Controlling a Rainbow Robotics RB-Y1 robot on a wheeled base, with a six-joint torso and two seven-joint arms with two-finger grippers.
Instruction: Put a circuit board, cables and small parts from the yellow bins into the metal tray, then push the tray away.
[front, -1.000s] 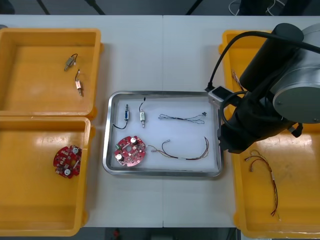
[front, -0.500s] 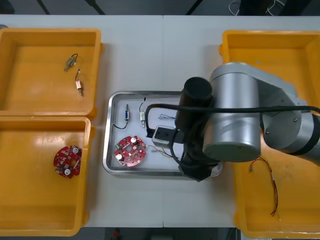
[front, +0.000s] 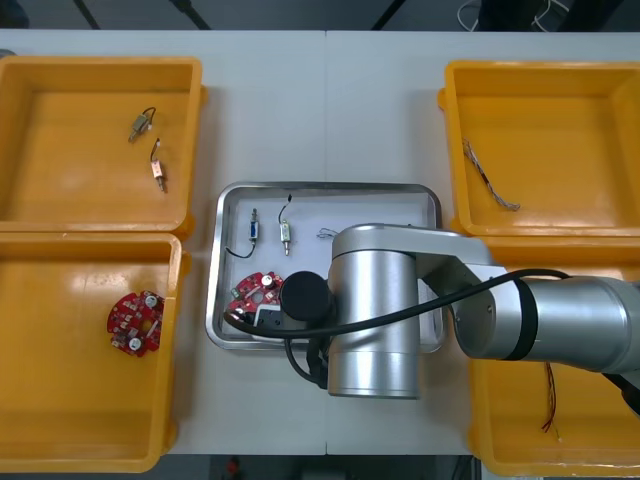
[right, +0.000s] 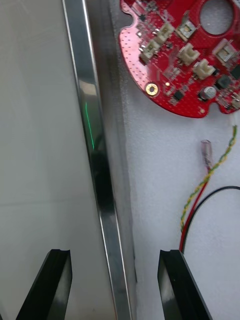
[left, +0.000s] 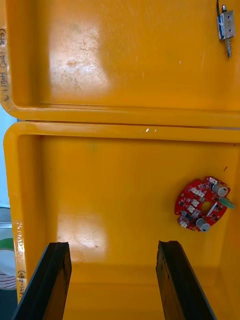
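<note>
**Q:** Right gripper (right: 115, 260), seen from its own wrist: how do the fingers (right: 172, 280) stand?

**A:** Spread wide and holding nothing. The shiny rim of the metal tray (right: 92, 150) runs up between them. One finger is over the light table (right: 35, 125), the other over the tray's white inside

**Q:** What lies ahead of the fingertips?

**A:** A round red circuit board (right: 175, 65) lies flat on the white, well ahead of the tray-side finger. Between that finger and the board lie a twisted green and yellow cable (right: 207, 177), a red wire and a thin black cable (right: 220, 190), running close together near the fingertip

**Q:** Left gripper (left: 112, 250), from its wrist?

**A:** Released as well, with nothing between the fingers. It hangs over the bare floor of a yellow bin (left: 100, 175). A second red circuit board (left: 202, 202) lies in that bin, just ahead of one fingertip. Past the bin's far wall, a neighbouring yellow bin (left: 125, 60) holds a small metal part (left: 226, 25), well ahead of the same finger

**Q:** And from the front?

**A:** The right arm (front: 375, 310) reaches across the tray's near edge, its wrist by the middle of that edge, and the board in the tray peeks out beside it. Two more small metal parts (front: 286, 235) with black leads lie in the tray beyond the wrist
</note>
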